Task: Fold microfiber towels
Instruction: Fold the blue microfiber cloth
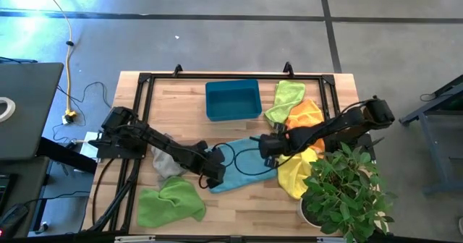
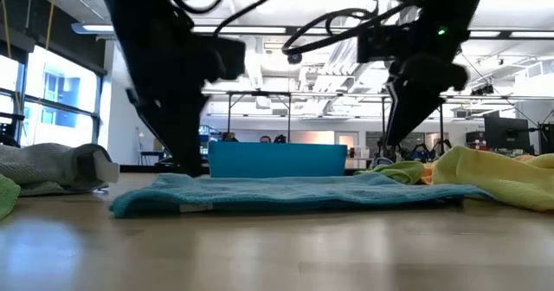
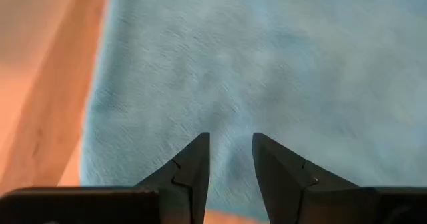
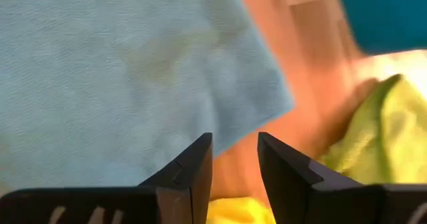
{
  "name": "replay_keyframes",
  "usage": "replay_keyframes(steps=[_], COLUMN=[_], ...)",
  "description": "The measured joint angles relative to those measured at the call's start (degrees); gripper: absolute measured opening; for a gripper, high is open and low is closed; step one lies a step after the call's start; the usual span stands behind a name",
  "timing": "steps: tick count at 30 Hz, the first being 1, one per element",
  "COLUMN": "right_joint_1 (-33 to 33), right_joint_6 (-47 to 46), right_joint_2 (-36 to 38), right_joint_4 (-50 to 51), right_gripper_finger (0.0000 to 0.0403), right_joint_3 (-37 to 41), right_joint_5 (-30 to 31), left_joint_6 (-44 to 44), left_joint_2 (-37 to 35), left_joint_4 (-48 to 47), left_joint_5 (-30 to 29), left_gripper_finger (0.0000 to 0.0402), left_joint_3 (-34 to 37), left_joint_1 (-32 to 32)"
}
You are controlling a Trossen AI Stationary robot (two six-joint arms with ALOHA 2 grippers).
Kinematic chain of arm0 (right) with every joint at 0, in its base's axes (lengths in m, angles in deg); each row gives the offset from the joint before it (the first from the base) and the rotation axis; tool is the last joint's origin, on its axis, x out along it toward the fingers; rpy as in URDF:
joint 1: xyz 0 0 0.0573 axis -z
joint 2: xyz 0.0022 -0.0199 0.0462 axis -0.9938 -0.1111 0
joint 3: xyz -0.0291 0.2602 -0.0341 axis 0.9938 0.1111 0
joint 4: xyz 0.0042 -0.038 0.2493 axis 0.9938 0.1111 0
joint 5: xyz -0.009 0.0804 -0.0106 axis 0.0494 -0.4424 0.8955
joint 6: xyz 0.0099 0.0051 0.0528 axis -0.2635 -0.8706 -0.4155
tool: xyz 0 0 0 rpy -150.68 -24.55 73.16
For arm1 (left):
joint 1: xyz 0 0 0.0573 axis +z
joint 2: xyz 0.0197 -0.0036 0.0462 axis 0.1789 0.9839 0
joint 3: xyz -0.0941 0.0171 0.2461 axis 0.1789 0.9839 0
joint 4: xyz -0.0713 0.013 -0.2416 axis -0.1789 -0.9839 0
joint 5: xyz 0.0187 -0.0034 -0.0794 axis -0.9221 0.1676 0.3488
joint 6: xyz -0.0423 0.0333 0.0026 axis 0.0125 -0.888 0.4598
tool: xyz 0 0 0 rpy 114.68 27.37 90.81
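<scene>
Light blue microfiber towel [image 1: 242,172] flat on tabletop [image 1: 239,207], unfolded; my left tool [image 3: 230,159] and right tool [image 4: 235,159] slightly spread, empty; other towels untouched

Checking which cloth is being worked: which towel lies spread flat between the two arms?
The light blue towel at mid-table lies flat; both end effectors are over its edges. The green, grey, orange and yellow towels lie crumpled off to the sides.

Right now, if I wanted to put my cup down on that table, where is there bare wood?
Bare wood lies left of the bin, up to the frame, and along the near edge between the green towel and the plant. The right side is crowded: green, orange and yellow towels, both arms over the blue towel.
</scene>
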Motion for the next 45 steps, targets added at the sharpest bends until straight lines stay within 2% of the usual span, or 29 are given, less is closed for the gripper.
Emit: replay_keyframes(steps=[2,6,14,20,23,33,39,45], right_joint_1=[-2.0,-4.9,-5.4,-3.1,-1.6,5.4,9.2,9.5], right_joint_6=[-1.8,-7.3,-13.6,-14.3,-13.9,-10.7,-10.3,-11.7], right_joint_2=[0.0,-0.1,0.3,0.4,1.0,7.6,9.3,5.8], right_joint_4=[-1.2,-5.4,-19.7,-23.4,-23.7,-19.8,-20.0,-33.0], right_gripper_finger=[0.0112,0.0112,0.0112,0.0113,0.0119,0.0185,0.0195,0.0195], right_joint_3=[1.5,6.8,15.8,16.9,16.9,16.9,17.0,21.1], right_joint_5=[0.0,0.1,-1.9,-4.5,-4.5,-7.0,-10.1,-16.1], left_joint_6=[-2.1,-4.9,-3.2,1.0,2.4,14.3,18.5,19.0], left_joint_2=[0.2,0.7,0.3,0.2,0.2,0.3,0.3,0.4], left_joint_4=[0.4,0.0,1.1,1.3,1.5,2.7,5.2,8.3], left_joint_5=[2.3,3.0,3.0,3.0,4.8,6.2,6.3,6.4], left_gripper_finger=[0.0103,0.0103,0.0103,0.0103,0.0104,0.0103,0.0103,0.0103], left_joint_3=[0.0,0.1,3.4,4.5,4.5,4.6,4.7,4.6], left_joint_1=[-0.5,-1.1,-1.1,-0.9,-1.0,-3.0,-3.9,-4.2])
